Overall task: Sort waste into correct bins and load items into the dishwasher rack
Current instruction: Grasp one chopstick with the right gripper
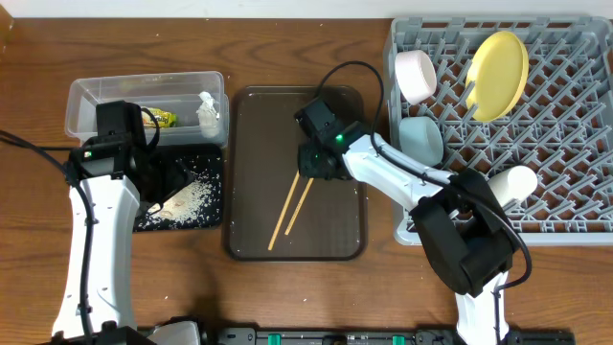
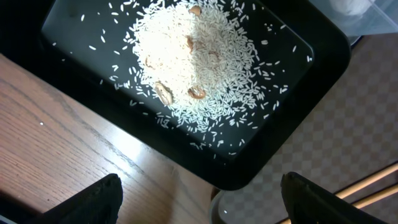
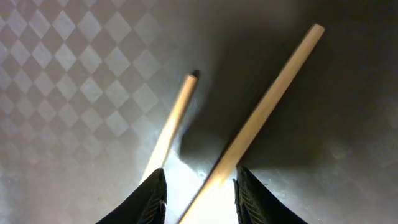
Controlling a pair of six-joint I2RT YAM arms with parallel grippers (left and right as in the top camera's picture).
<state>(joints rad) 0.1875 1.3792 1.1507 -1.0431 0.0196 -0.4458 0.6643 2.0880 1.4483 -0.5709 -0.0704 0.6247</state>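
Two wooden chopsticks (image 1: 290,211) lie side by side on the dark brown serving tray (image 1: 249,125). My right gripper (image 1: 316,171) is low over their upper ends. In the right wrist view its fingers (image 3: 200,198) are apart, one chopstick (image 3: 267,109) between them and the other (image 3: 174,118) at the left finger. My left gripper (image 1: 161,184) hovers over the black tray (image 1: 213,222) of rice grains (image 2: 199,56), open and empty (image 2: 208,205). The clear tub (image 1: 96,96) holds the green-and-yellow wrapper (image 1: 163,119) and white tissue (image 1: 206,110). The grey rack (image 1: 565,144) holds the yellow plate (image 1: 500,62), white bowl (image 1: 417,75), light blue bowl (image 1: 421,140) and white cup (image 1: 514,182).
Some brown scraps (image 2: 165,93) lie among the rice. The serving tray sits between the black tray and the rack, with narrow strips of wooden table (image 1: 287,38) between them. The right arm's black cable (image 1: 345,69) arches over the serving tray's far edge.
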